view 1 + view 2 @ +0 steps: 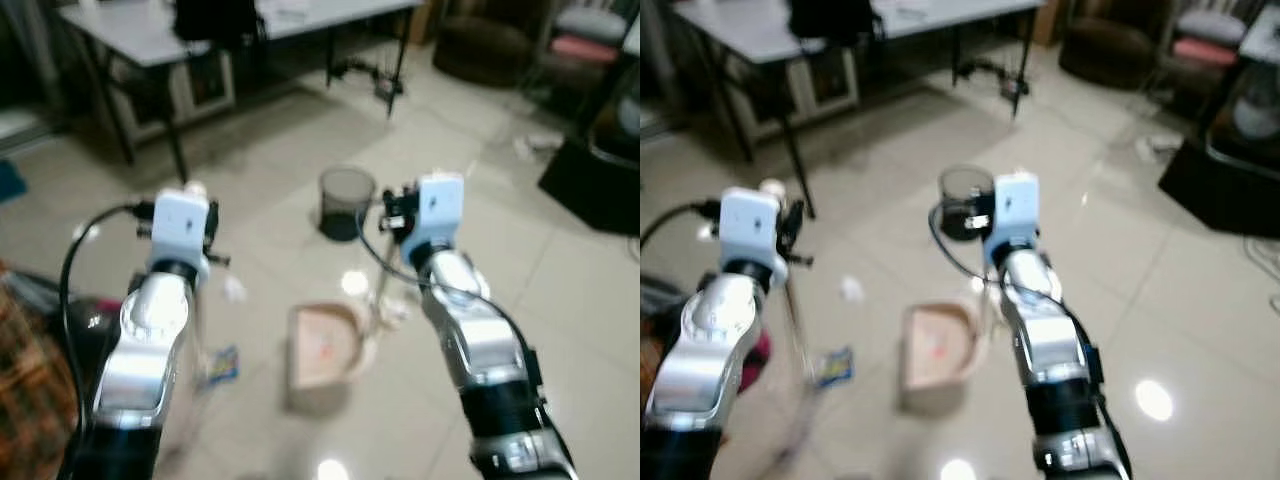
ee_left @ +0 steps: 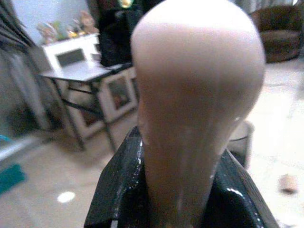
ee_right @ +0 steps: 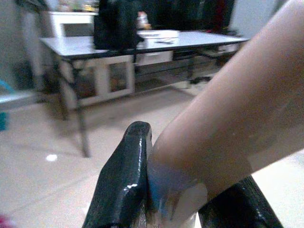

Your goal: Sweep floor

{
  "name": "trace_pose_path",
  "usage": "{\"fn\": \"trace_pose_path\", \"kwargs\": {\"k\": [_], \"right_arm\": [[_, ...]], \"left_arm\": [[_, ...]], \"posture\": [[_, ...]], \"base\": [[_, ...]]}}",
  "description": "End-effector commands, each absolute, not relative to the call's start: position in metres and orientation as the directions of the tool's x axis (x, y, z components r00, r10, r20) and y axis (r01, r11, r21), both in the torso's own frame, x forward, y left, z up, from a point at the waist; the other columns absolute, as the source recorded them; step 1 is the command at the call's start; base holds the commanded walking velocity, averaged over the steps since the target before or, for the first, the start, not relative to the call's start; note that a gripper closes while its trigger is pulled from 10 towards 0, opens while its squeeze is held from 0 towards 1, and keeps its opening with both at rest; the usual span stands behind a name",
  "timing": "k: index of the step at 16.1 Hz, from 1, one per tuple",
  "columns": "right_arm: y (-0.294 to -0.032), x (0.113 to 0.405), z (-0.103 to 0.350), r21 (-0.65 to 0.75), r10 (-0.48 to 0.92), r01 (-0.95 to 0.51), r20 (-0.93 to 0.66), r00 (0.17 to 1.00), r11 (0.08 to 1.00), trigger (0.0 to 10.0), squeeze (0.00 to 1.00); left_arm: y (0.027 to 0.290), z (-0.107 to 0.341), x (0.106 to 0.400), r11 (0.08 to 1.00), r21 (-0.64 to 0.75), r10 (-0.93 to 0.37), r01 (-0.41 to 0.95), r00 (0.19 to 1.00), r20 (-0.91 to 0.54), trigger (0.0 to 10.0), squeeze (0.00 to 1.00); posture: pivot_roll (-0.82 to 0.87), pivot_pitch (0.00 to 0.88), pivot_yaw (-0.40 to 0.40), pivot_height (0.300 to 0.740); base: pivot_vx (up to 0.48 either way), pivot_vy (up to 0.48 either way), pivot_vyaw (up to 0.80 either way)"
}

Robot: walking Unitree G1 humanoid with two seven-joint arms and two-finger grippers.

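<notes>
Two tools are held at once. The left gripper (image 2: 178,209) is pinched around the pale, rounded top of a broom handle (image 2: 197,95), whose thin shaft is seen running down from that gripper toward the floor (image 1: 560,290) in the head views. The right gripper (image 3: 178,199) is pressed onto a second pale handle (image 3: 228,118), which appears to belong to the dustpan (image 1: 325,350), though blur leaves the join between handle and pan uncertain. The dustpan, pinkish and open-mouthed, is set on the floor below and between the two grippers, slightly nearer the right one. Scraps of litter are seen around it: a blue wrapper (image 1: 222,365) below the left gripper, a small white scrap (image 1: 234,290) just beside the broom shaft, and a white clump (image 1: 392,310) at the pan's far edge, under the right gripper. A dark waste bin (image 1: 346,203) stands beyond both grippers, and a desk (image 1: 150,40) farther off. The step in hand is judged to be the gathering of litter into the pan, with little yet collected. For the next move, the broom head would need to be drawn across from the left gripper's side toward the pan while the pan is kept flat and steady on the floor.
</notes>
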State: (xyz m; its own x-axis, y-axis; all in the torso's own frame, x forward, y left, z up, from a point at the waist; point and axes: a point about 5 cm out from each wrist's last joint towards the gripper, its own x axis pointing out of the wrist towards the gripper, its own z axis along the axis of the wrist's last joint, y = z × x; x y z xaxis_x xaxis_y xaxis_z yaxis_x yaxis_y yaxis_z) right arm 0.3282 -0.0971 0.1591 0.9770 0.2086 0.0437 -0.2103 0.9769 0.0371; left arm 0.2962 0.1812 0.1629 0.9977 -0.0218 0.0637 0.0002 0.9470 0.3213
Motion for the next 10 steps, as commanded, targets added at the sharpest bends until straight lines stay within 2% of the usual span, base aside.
{"fn": "trace_pose_path", "kwargs": {"k": [1, 5, 10], "right_arm": [[-0.104, 0.326, 0.167, 0.063, 0.185, -0.192, 0.093, 0.978, 0.979, 10.0, 0.00], [-0.115, 0.321, 0.161, 0.105, 0.128, -0.137, 0.087, 0.988, 0.985, 10.0, 0.00], [-0.126, 0.318, 0.161, 0.066, 0.116, -0.122, 0.091, 0.989, 0.990, 10.0, 0.00]], "left_arm": [[0.171, 0.173, 0.298, 0.941, 0.338, -0.055, 0.012, 0.992, 0.117, 10.0, 0.00], [0.165, 0.174, 0.301, 0.955, 0.294, -0.070, 0.036, 0.992, 0.104, 10.0, 0.00], [0.163, 0.177, 0.304, 0.955, 0.295, -0.073, 0.035, 0.990, 0.117, 10.0, 0.00]], "posture": [[0.02, 0.000, 0.011, 0.740], [0.01, 0.000, 0.045, 0.740], [0.00, 0.000, 0.055, 0.740]], "base": [[0.000, -0.480, 0.00], [0.000, -0.429, 0.00], [0.000, 0.000, 0.00]]}}
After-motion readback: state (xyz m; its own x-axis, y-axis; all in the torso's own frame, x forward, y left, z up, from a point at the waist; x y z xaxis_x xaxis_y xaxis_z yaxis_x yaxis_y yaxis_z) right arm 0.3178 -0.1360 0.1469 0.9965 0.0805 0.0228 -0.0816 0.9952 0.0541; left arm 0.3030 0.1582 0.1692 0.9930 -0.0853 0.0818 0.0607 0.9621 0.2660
